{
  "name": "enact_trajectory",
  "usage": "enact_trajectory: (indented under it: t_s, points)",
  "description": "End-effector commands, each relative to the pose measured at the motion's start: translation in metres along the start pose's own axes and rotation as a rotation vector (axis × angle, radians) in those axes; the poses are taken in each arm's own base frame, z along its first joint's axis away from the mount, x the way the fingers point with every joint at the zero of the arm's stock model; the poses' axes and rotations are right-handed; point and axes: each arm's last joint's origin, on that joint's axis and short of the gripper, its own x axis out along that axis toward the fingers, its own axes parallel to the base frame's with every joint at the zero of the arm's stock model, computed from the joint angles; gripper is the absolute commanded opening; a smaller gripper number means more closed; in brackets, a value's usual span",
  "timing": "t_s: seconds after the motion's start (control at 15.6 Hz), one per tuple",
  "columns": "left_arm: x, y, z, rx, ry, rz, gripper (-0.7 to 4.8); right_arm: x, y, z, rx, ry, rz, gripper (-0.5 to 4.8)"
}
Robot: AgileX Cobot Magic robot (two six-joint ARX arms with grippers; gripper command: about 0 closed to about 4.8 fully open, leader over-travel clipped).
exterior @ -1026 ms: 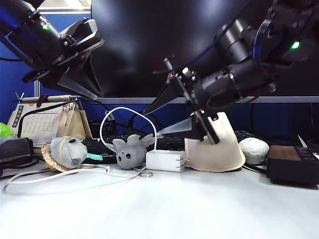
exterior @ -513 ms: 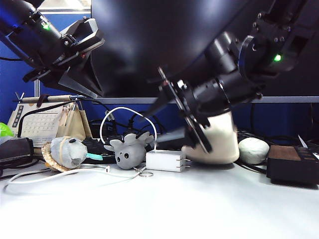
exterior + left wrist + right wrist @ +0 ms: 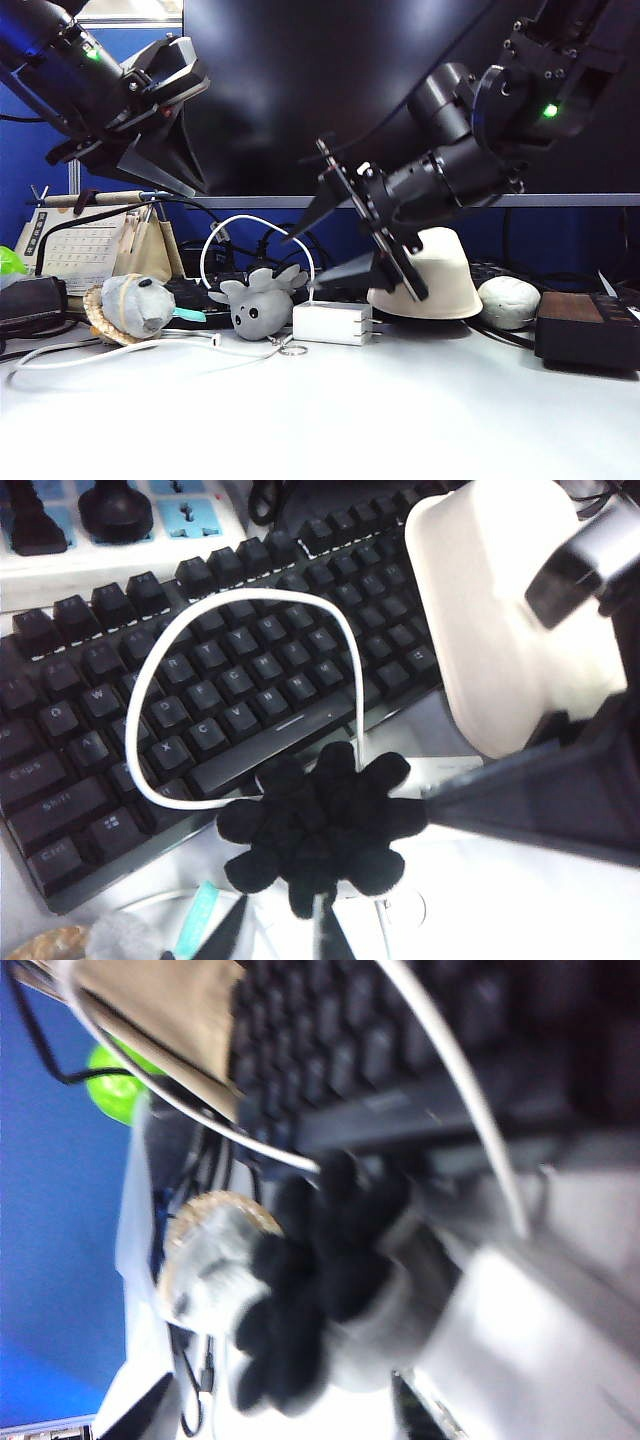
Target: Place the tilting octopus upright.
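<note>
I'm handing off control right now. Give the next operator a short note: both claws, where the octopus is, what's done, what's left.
Left claw: nearly closed, empty, parked high above the table's left side.
Right claw: open, empty, angled down toward the octopus, just right of it, above the white charger block.
Octopus: upside down on its head, dark leg undersides up, in front of the keyboard, beside the charger block.
Done: approach only; nothing gripped.
Left: grasp the octopus, turn it over, set it upright.

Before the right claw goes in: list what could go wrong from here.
1. The white cable loops right over the octopus; the open right claw, closing in from the right, may snag it.
2. The white charger block sits beside the octopus and could be knocked.
3. The keychain trails loose and could catch.

The nearly closed left claw hangs high.
</note>
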Motion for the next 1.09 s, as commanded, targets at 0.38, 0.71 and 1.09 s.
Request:
enact_trajectory:
  t_s: [0.38, 0.71, 1.09]
  points:
    - [-0.001, -0.001, 0.002, 0.005, -0.016, -0.017, 0.85, 0.000, 0.005, 0.003, 0.002, -0.015, 0.016, 2.61]
    - [-0.001, -0.001, 0.003, 0.005, -0.016, -0.017, 0.85, 0.002, 0.004, 0.002, 0.016, -0.018, 0.009, 2.61]
    - [-0.001, -0.001, 0.002, 0.004, -0.015, -0.017, 0.85, 0.021, 0.010, 0.008, 0.024, 0.012, 0.014, 2.31]
